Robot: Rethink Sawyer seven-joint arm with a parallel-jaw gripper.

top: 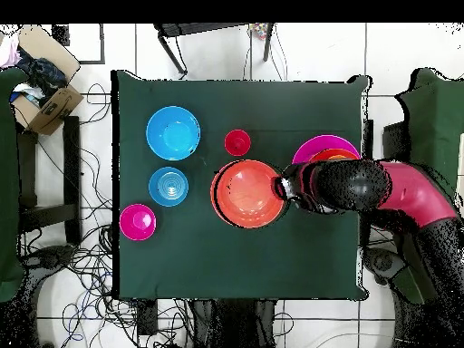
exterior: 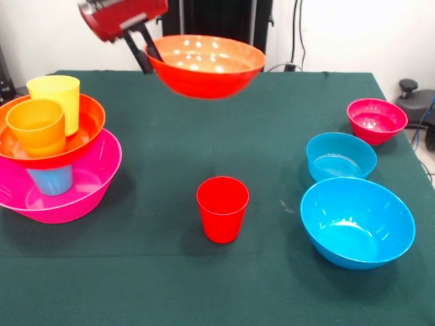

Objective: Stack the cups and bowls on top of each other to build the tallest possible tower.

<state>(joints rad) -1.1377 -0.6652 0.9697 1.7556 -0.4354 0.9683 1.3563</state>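
Gripper (exterior: 146,49) pinched on the near-left rim of an orange-red bowl (exterior: 206,65), one dark finger inside and one outside the wall; bowl carried upright, clear of the green tablecloth (exterior: 170,149), mouth up, slightly tilted.

In overhead view same bowl (top: 246,192) hangs over table centre, arm (top: 362,186) reaching in from the tower side.

Partial tower (exterior: 54,163) at the table's edge: large pink bowl (exterior: 88,183) at the base; light blue cup (exterior: 51,180) standing inside it; second orange-red bowl (exterior: 85,129) resting on that cup; orange cup (exterior: 37,125) and yellow cup (exterior: 58,98) side by side in that bowl.

Loose on the cloth: red cup (exterior: 222,208) near centre; large blue bowl (exterior: 357,222); small blue bowl (exterior: 340,155); small magenta bowl (exterior: 376,120); all three well apart from the tower.

Risks, judged:
- Single-edge rim grip on glossy plastic; possible swing or slip during transit.
- Upper bowl balanced on one cup only; any sideways nudge on approach likely to tip the stack.
- Only two cups as seat; carried bowl likely to sit slanted and slide off.
- Release from height likely to jolt everything below.
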